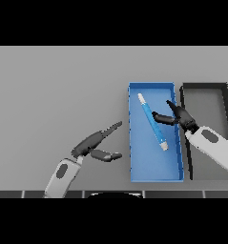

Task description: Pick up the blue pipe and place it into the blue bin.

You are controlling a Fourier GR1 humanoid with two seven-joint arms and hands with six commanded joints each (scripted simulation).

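Note:
The blue pipe, with pale ends, lies on its long side in the blue bin, slanting from the far left to the near right. My right hand is over the bin's right side, beside the pipe. Its fingers are spread and its thumb tip reaches the pipe's right side without curling round it. My left hand is open over the table, left of the blue bin, with fingers pointing toward it.
A dark bin stands right next to the blue bin on its right, and my right forearm crosses over it. Bare grey table stretches to the left and far side.

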